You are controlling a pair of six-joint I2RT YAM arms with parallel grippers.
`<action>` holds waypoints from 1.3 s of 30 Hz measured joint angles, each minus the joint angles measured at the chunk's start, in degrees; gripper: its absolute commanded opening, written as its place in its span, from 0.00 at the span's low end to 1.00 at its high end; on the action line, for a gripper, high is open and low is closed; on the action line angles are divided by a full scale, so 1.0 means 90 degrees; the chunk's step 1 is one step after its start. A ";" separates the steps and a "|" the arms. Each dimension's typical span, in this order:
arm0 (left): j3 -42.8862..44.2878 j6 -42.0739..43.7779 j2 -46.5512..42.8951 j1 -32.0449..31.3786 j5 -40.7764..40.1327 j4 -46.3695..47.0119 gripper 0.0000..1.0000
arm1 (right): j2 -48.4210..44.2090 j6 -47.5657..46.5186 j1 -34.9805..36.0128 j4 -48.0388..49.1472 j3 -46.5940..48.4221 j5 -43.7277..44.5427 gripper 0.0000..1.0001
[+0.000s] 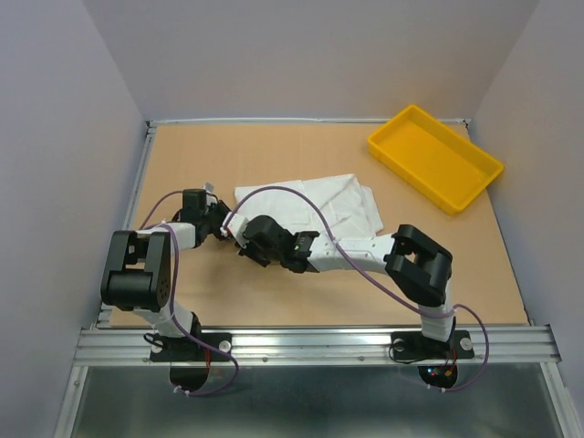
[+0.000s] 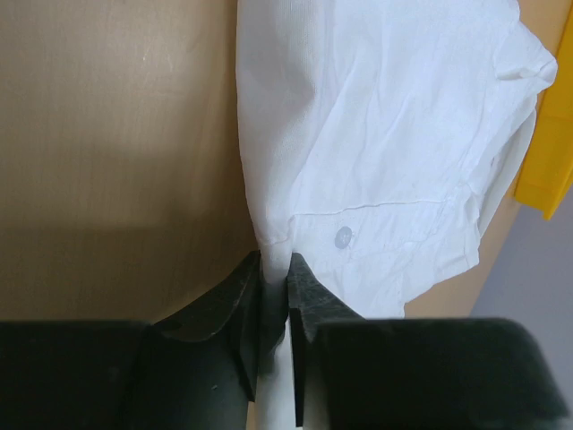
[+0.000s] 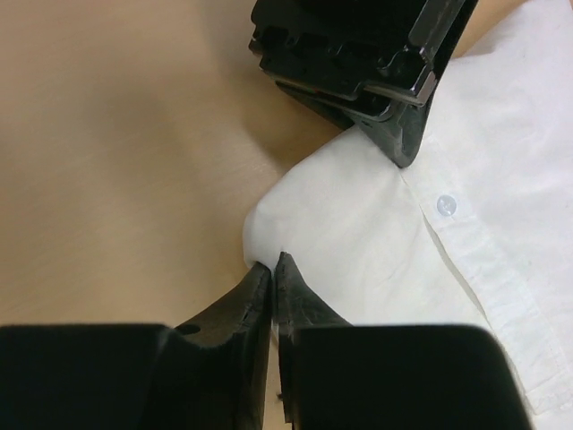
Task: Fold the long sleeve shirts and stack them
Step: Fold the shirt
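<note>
From above, the shirt (image 1: 310,203) lies in a rumpled, partly folded block at the middle of the tabletop (image 1: 228,160), its long axis running left to right. The tray (image 1: 436,157) sits well apart in the far right corner. Both arms reach for the shirt's near left corner: the left gripper (image 1: 225,230) comes from the left edge, and the right gripper (image 1: 246,245) stretches across from the right base to meet it just beside. The left arm has the shorter reach to this corner, while the right arm reaches farther, bent at the elbow. In the left wrist view, the left gripper (image 2: 274,269) has its jaws drawn close on a thin strip of the shirt (image 2: 385,134) hem that runs down between them. The rest of the cloth, with a button (image 2: 343,237) near the jaws, spreads ahead and to the right towards the tray (image 2: 546,152). In the right wrist view, the right gripper (image 3: 271,267) has its jaws pressed together at the rounded edge of the shirt (image 3: 448,287), seemingly nipping a thin fold there. The left gripper (image 3: 398,148) bites the same edge just beyond. All the cloth lies to the far right of both jaws, so I judge any fold must carry this corner that way, along the long axis.
</note>
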 measured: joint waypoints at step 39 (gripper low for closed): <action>0.0954 0.1076 -0.1885 -0.0032 -0.1372 -0.3184 0.00 | 0.0357 0.2538 -0.2331 0.0372 -0.0525 -0.1277 0.15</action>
